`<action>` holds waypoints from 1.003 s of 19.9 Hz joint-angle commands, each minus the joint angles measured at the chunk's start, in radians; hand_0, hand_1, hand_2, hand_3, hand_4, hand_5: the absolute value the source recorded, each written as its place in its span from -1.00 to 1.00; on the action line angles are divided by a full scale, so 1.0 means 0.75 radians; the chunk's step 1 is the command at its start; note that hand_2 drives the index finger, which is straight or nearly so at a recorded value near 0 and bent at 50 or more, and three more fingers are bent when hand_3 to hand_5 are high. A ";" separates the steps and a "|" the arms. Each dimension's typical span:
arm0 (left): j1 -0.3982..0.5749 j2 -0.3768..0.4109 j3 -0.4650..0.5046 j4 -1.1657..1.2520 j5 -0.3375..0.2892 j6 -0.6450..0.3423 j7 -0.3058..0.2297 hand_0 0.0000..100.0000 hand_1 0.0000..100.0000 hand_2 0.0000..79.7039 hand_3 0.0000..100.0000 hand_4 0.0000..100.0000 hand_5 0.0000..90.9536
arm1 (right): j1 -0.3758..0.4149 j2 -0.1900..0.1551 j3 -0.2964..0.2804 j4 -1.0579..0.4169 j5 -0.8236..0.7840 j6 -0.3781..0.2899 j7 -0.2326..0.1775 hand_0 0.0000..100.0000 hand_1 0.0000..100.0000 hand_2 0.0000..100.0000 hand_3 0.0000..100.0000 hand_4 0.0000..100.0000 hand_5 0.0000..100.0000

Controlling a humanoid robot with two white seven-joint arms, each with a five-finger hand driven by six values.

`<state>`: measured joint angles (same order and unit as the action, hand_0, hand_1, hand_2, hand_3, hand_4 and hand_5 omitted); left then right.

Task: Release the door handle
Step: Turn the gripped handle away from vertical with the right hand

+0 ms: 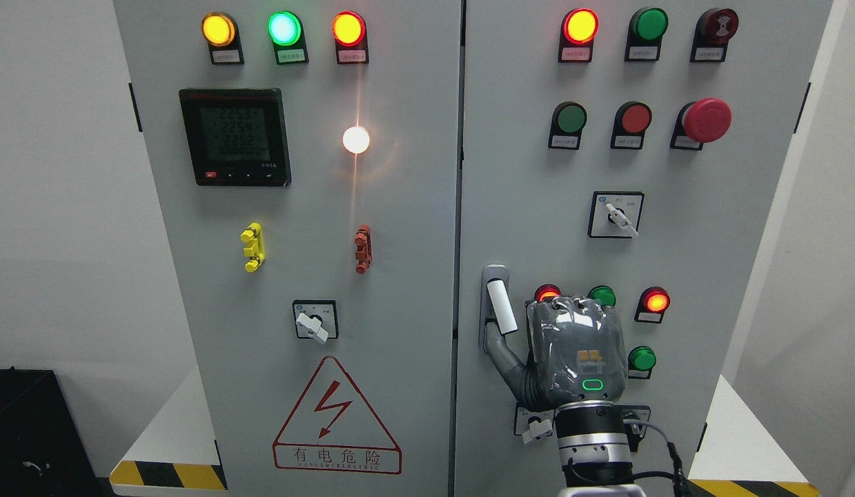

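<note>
The door handle [497, 304] is a white lever in a grey recess at the left edge of the cabinet's right door [710, 228], and it stands tilted out of the recess. My right hand [572, 348] hangs just right of it and slightly lower, with its grey back toward the camera. The thumb [504, 353] sticks out to the left and reaches the handle's lower end. The other fingers point at the panel to the right of the handle, not around it. Nothing is held. My left arm is out of view.
Small lit lamps [655, 301] and green buttons [642, 359] sit close around the hand. A rotary switch [537, 429] lies just left of the wrist. The left door [296, 276] carries a meter, lamps and a warning triangle. A black box [27, 428] stands at the lower left.
</note>
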<state>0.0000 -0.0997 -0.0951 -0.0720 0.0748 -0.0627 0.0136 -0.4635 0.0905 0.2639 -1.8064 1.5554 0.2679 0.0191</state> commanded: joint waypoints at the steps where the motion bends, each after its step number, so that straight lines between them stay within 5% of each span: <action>1: 0.022 0.000 0.000 0.000 -0.002 0.000 0.000 -0.76 0.11 -1.00 -1.00 -1.00 -1.00 | 0.000 0.000 -0.002 -0.009 0.000 0.005 -0.001 0.01 -0.38 0.88 1.00 1.00 1.00; 20: 0.022 0.000 0.000 0.000 0.000 0.000 0.000 -0.76 0.11 -1.00 -1.00 -1.00 -1.00 | 0.000 -0.002 0.000 -0.009 0.004 0.023 0.001 0.02 -0.36 0.89 1.00 1.00 1.00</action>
<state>0.0000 -0.0997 -0.0951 -0.0718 0.0748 -0.0627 0.0136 -0.4636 0.0903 0.2627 -1.8124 1.5572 0.2848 0.0158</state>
